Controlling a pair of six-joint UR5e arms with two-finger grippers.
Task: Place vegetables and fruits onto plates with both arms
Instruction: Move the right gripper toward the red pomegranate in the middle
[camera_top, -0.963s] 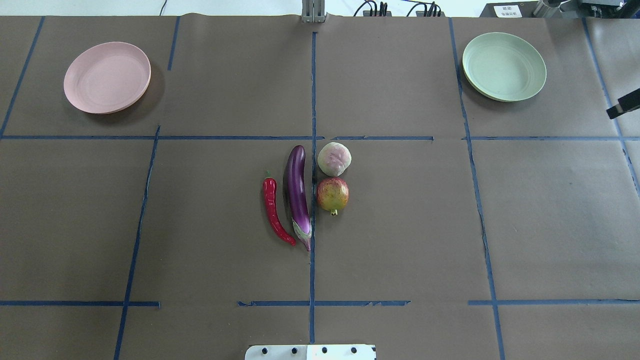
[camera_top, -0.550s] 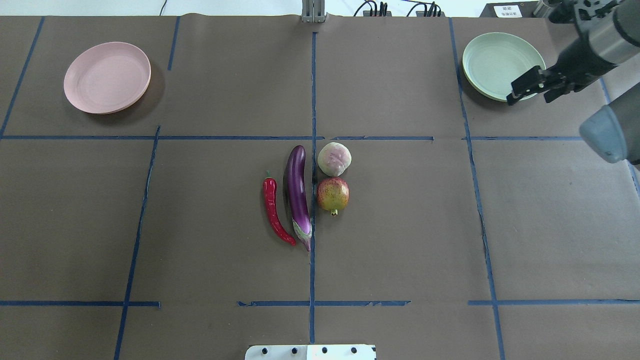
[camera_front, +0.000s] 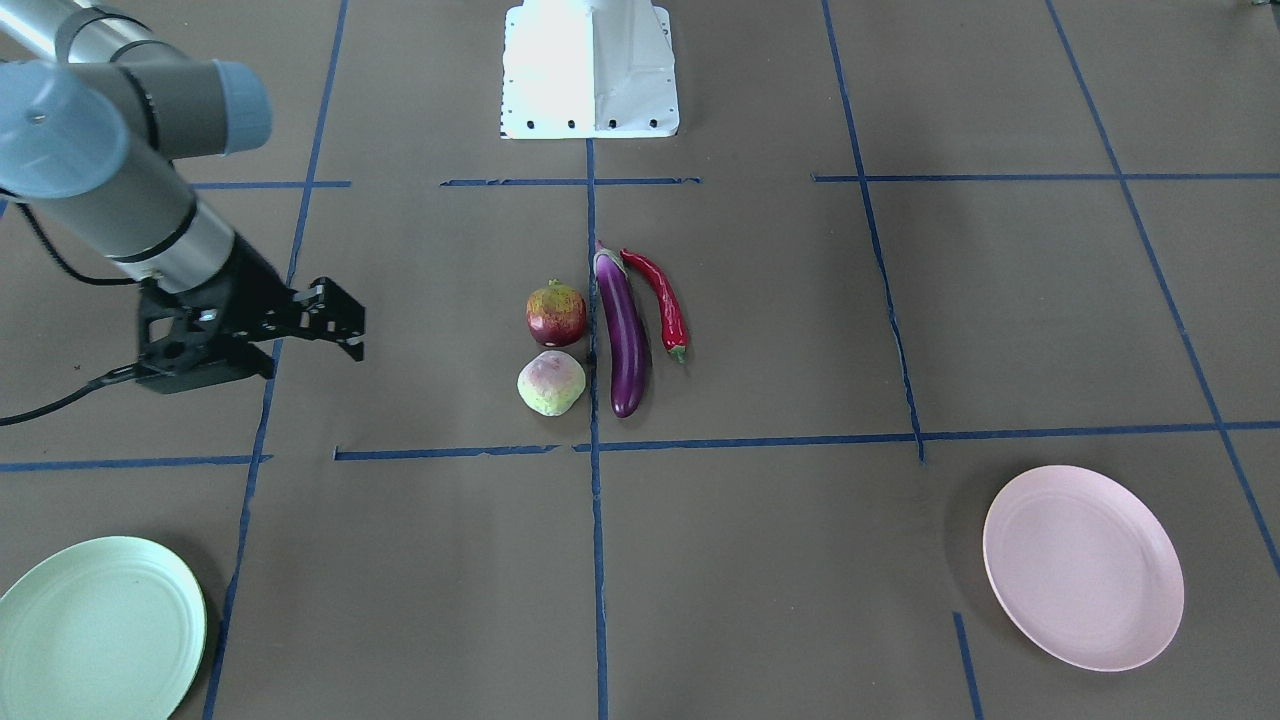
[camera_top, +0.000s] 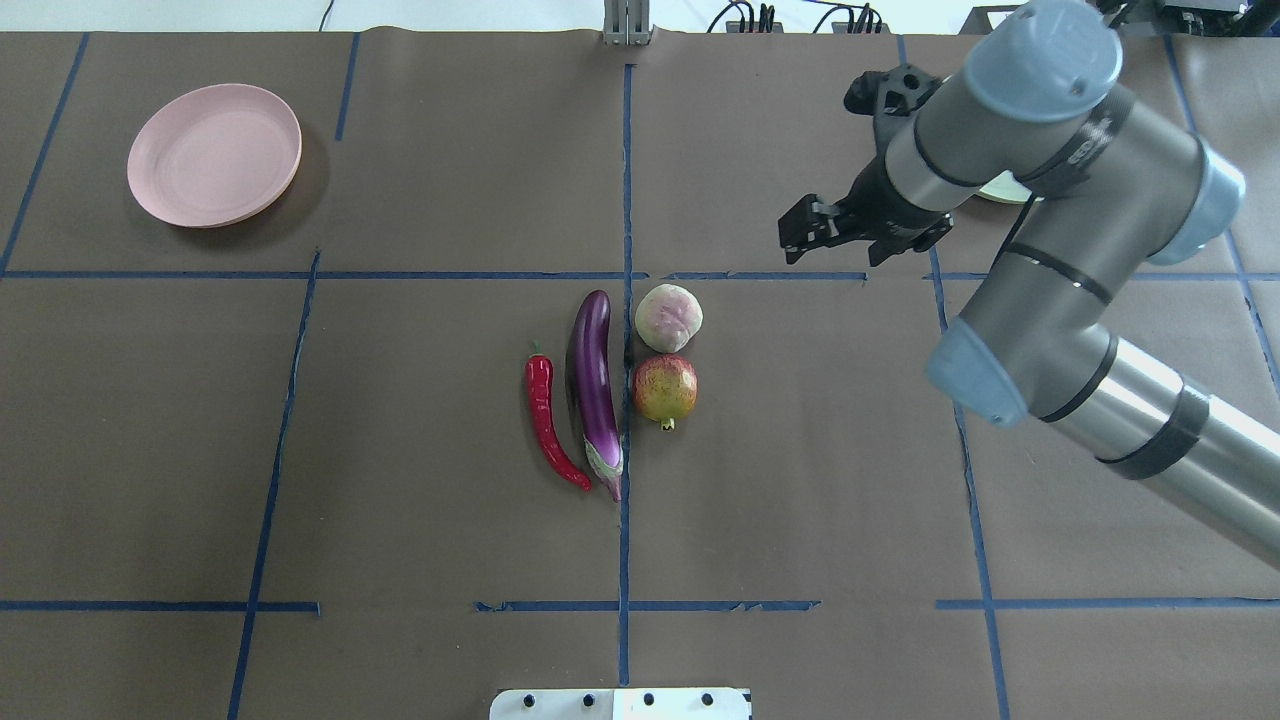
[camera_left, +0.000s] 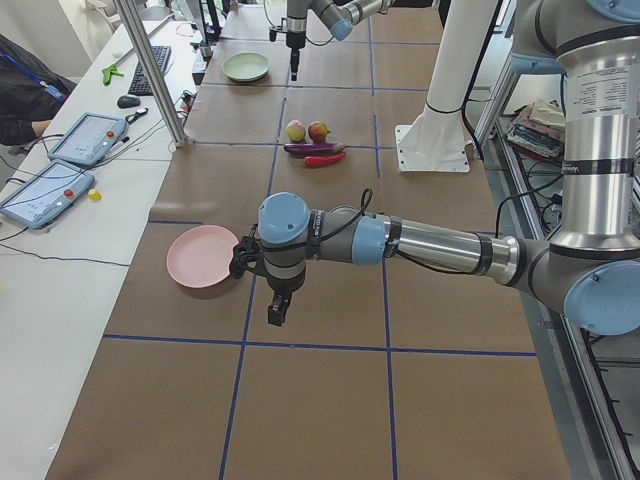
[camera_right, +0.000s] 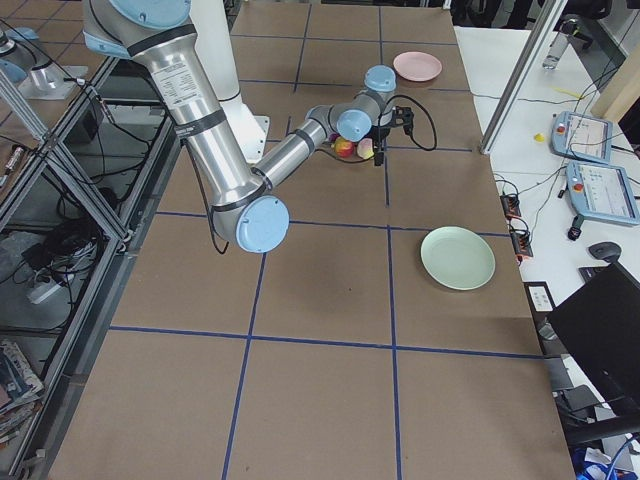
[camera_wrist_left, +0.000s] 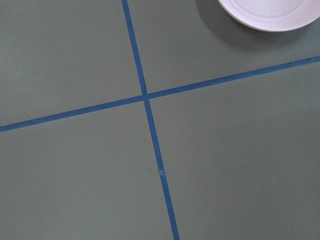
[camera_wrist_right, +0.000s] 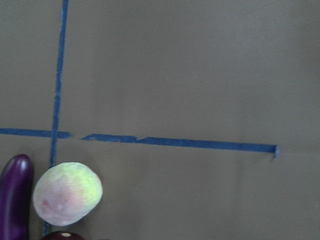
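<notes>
Right arm (camera_top: 1050, 270) came in from right side and reached far over table toward middle. Right gripper (camera_top: 840, 240) went from table edge, past mint green plate (camera_top: 1000, 188), to spot near pale green fruit (camera_top: 668, 317), not touching it. Arm came to hide most of plate.

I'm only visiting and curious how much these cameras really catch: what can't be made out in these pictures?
- Mint green plate: in the overhead view, nearly all of it is hidden behind the right arm.
- Left gripper: shows only in the left side view, too small to tell open or shut.
- Pomegranate-like fruit: in the right wrist view, cut off by the bottom edge.
- Pink plate: in the left wrist view, cut off by the top edge.
</notes>
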